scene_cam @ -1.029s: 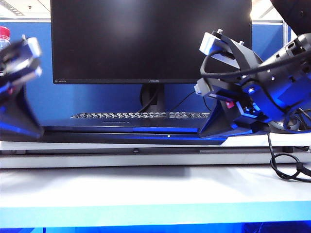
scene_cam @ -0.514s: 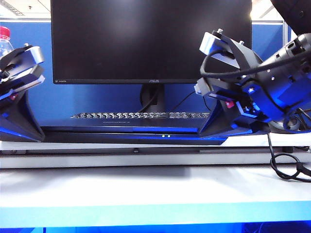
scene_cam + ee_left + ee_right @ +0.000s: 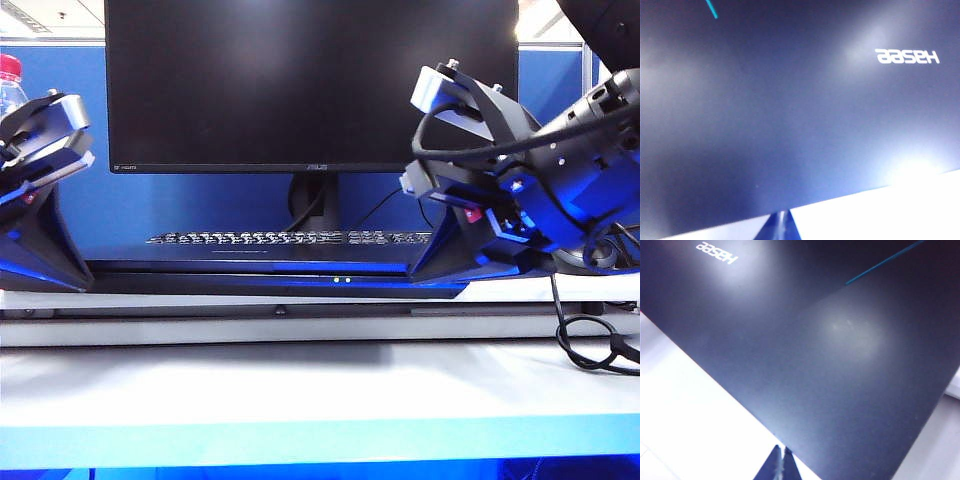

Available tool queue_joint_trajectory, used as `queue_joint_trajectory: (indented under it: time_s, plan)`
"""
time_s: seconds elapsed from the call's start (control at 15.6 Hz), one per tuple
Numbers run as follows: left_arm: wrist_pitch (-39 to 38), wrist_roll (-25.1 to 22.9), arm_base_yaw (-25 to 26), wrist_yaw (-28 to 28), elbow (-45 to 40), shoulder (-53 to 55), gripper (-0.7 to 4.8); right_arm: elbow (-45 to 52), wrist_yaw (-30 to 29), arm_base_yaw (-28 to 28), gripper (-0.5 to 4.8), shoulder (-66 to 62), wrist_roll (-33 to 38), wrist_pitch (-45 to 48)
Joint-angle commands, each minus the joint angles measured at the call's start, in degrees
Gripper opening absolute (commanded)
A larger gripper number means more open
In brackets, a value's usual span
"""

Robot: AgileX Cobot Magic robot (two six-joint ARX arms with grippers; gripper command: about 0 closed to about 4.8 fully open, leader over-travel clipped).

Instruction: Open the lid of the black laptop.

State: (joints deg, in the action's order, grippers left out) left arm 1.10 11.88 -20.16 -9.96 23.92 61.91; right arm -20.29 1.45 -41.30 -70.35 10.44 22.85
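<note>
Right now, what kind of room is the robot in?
Probably an office or lab desk: a big ASUS monitor, a keyboard, blue partition walls. The closed black laptop lies between the left claw and right claw.

A white counter [image 3: 300, 390] with a pale blue front edge is seen across the exterior view; the black laptop [image 3: 270, 277] is laid flat on it, its lid [image 3: 765, 110] closed down; the stand of a black monitor [image 3: 310, 85] is set behind the laptop; a coiled black cable [image 3: 590, 345] is laid on the counter at the right; the left gripper [image 3: 40, 265] and right gripper [image 3: 440, 265] are lowered at the laptop's two ends.
</note>
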Motion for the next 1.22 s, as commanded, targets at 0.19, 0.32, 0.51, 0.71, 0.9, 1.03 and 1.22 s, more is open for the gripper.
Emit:
queue_joint_trajectory:
  time_s: [0.19, 0.32, 0.51, 0.71, 0.9, 1.03, 1.22]
  plan:
    - [2.80, 0.15, 0.00, 0.24, 0.26, -2.16, 0.21, -0.44, 0.98, 0.22, -0.07, 0.28, -0.17, 2.73]
    - [1.42, 0.04, 0.00, 2.25, 0.26, -5.90, 0.19, -0.44, 0.96, 0.22, -0.06, 0.28, -0.17, 2.73]
    - [-1.27, -1.44, 0.00, 2.27, 0.22, -6.80, 0.20, -0.44, 0.98, 0.22, -0.06, 0.31, -0.15, 2.73]
    - [-2.43, -1.73, 0.00, 2.21, 0.20, -6.80, 0.20, -0.44, 0.98, 0.22, -0.06, 0.31, -0.15, 2.93]
    - [-4.20, -2.12, 0.00, 1.36, 0.13, -6.80, 0.20, -0.44, 1.01, 0.22, -0.06, 0.31, -0.15, 3.26]
    - [-5.20, -2.23, 0.00, 0.70, 0.13, -6.80, 0.20, -0.44, 1.01, 0.22, -0.06, 0.31, -0.15, 3.85]
    - [-5.31, -2.25, 0.00, 0.94, 0.13, -6.80, 0.20, -0.44, 0.98, 0.22, -0.06, 0.31, -0.13, 4.20]
